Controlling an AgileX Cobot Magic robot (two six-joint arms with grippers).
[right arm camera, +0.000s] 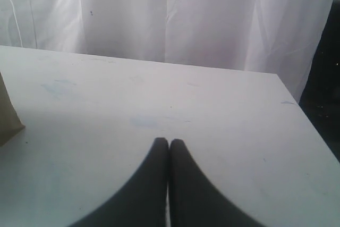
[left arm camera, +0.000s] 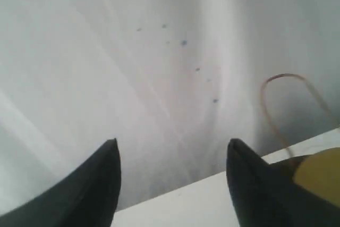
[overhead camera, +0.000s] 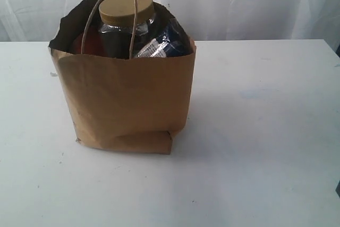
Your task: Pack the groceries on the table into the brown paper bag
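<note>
Brown paper bag (overhead camera: 125, 99) standing upright on the white table (overhead camera: 265, 131), toward 10 o'clock from the tabletop's centre. Inside it, the gold-lidded clear nut jar (overhead camera: 126, 17) rises above the rim, with a blue-white packet (overhead camera: 159, 46) at its 4 o'clock and the orange bottle (overhead camera: 89, 41), partly hidden, at its 8 o'clock. Left gripper (left arm camera: 172, 143): jaws well apart, empty. Right gripper (right arm camera: 169, 142): jaws pressed together, holding nothing.

Left tool (left arm camera: 173, 142) agape, right tool (right arm camera: 169, 142) closed.
</note>
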